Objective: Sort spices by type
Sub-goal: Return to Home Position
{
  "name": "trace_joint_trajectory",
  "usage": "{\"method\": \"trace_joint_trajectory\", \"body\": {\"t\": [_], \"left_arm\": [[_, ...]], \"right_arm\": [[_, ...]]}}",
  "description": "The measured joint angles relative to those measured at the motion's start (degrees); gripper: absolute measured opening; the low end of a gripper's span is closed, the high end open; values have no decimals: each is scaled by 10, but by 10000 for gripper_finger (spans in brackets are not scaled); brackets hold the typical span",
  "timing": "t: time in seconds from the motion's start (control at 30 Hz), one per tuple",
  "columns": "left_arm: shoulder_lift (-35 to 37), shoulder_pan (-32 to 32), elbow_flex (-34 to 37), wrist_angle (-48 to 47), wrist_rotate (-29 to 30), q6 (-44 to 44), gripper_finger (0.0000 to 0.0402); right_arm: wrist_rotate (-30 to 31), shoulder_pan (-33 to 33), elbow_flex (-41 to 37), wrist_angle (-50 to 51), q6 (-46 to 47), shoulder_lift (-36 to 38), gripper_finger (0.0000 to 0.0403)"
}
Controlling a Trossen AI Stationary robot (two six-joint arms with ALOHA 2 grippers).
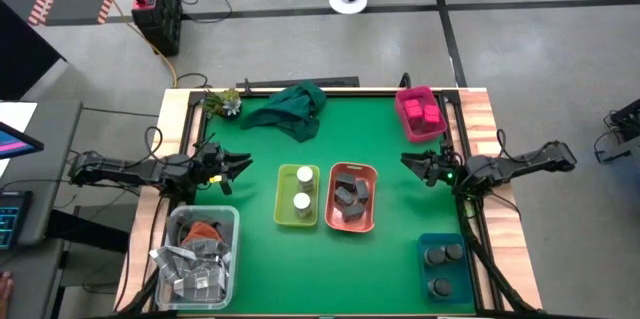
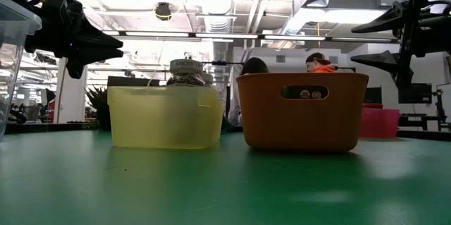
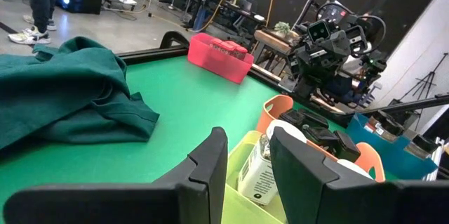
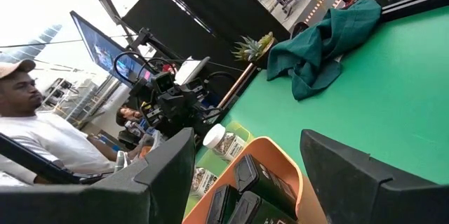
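Two white-topped jars (image 1: 299, 187) stand in a yellow-green bin (image 1: 281, 209). Dark grey blocky packs (image 1: 350, 194) lie in an orange bin (image 1: 371, 221) beside it. Pink packs (image 1: 424, 115) fill a pink bin (image 1: 407, 101) at the far right. Dark round jars (image 1: 443, 256) stand in a teal bin (image 1: 425, 244) at the near right. My left gripper (image 1: 238, 166) hovers partly open, level, left of the yellow-green bin. My right gripper (image 1: 410, 163) hovers open, level, right of the orange bin, with nothing between its fingers.
A dark green cloth (image 1: 290, 109) lies crumpled at the far side of the mat, beside a small plant (image 1: 222, 102). A clear bin (image 1: 178, 221) of silvery packets stands at the near left. People show beyond the table in the low view and the right wrist view.
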State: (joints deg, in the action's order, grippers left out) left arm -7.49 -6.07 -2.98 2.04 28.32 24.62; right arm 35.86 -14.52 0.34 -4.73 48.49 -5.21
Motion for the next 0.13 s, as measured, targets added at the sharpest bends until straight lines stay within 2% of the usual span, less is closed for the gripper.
{"method": "trace_joint_trajectory", "body": {"t": [0.13], "left_arm": [[0,0,0,0,0,0,100]], "right_arm": [[0,0,0,0,0,0,281]]}}
